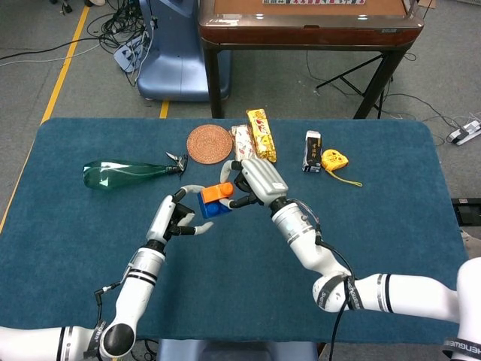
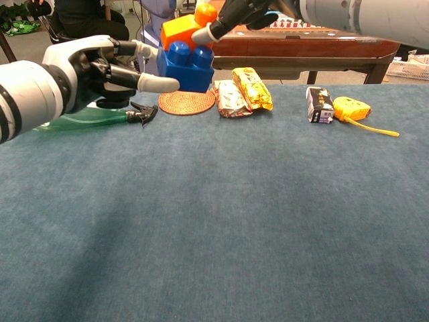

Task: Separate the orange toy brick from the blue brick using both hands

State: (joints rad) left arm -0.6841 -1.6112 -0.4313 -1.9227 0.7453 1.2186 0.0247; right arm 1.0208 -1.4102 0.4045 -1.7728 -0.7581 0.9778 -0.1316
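Two white robot arms reach over a counter (image 1: 90,248) covered in dark blue cloth. The right robot hand (image 1: 257,180) holds a pair of joined toy bricks in the air above the counter's middle: the orange toy brick (image 1: 218,192) sits on top of the blue brick (image 1: 211,207), still attached. In the chest view, the right robot hand's fingers (image 2: 213,29) pinch the orange toy brick (image 2: 179,28), and the blue brick (image 2: 186,64) hangs beneath it.

The left robot hand (image 1: 180,213) is just to the left of the bricks, fingers spread and partly curled, holding nothing. In the chest view its fingertips (image 2: 163,83) reach right up to the blue brick's left side; whether they touch it cannot be told.

Along the far side of the counter lie other things. A green plastic bottle (image 1: 124,172) with a black trigger nozzle lies on its side at the left. Next comes a round woven coaster (image 1: 210,143), then two snack packets side by side, one pale (image 1: 241,143) and one yellow (image 1: 261,131); their printing is too small to read. Further right stand a small black and white carton (image 1: 312,150) and a yellow tape measure (image 1: 334,159) with its yellow strap trailing out. The carton's label cannot be read either.
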